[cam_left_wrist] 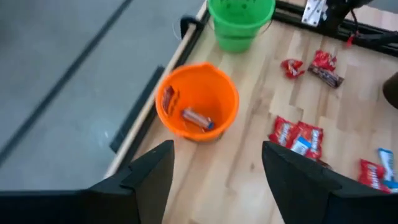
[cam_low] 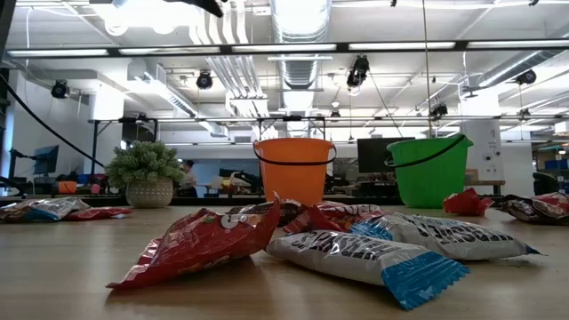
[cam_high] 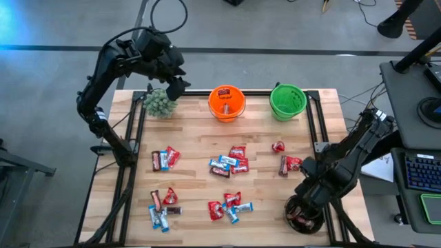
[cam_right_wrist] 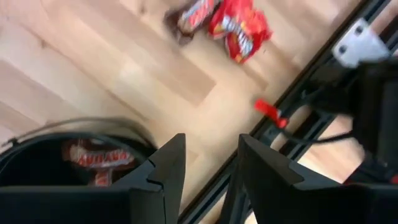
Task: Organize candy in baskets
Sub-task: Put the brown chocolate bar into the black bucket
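On wood-plank table: crinkly foil candy, round plastic pails.

Fuzzy green potted plant at wooden table far left corner.

Two arms, matte black throughout, built of blocky jointed segments with rounded housings at the joints. Left arm: thick black cable looping off its upper section; small pale label patch on the lower link. Right arm: same dark casing, ribbed sections near the wrist. Left gripper: two flat, broad black fingers with angular tips, plain surfaces. Right gripper: matching black fingers, narrower, bevelled edges catching light.
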Robot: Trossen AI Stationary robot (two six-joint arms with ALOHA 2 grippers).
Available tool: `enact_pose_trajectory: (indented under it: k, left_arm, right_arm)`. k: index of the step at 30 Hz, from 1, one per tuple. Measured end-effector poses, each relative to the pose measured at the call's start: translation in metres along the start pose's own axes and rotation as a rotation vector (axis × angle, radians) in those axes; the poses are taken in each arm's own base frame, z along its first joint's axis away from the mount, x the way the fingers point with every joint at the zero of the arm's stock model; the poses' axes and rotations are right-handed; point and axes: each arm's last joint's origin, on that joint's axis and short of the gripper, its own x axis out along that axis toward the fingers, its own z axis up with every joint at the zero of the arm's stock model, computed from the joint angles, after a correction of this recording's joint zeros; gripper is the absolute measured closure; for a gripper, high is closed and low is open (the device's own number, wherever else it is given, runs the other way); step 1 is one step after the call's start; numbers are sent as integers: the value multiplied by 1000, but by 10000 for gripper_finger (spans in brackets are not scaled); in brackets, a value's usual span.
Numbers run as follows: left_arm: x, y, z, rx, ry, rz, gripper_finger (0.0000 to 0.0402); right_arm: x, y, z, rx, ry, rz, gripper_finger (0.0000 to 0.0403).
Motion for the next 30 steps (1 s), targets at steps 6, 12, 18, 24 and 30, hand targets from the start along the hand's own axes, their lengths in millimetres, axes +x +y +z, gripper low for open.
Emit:
enact_pose_trajectory:
  k: [6, 12, 18, 24, 30]
  left_arm:
    - [0, -12, -4, 53, 49, -81, 160]
    - [4, -30, -3, 104, 58, -127, 169]
    - [19, -52, -1, 166, 108, -183, 170]
    - [44, -78, 2, 261, 167, -235, 170]
    - [75, -102, 3, 330, 242, -272, 171]
  right_arm:
    - [-7, -9, 6, -36, -135, 51, 268]
    - [-13, -17, 14, -11, -254, 97, 264]
    - [-16, -22, 16, -2, -303, 120, 259]
    - [-17, -24, 17, -12, -312, 125, 264]
    - [-17, -23, 18, -12, -338, 126, 261]
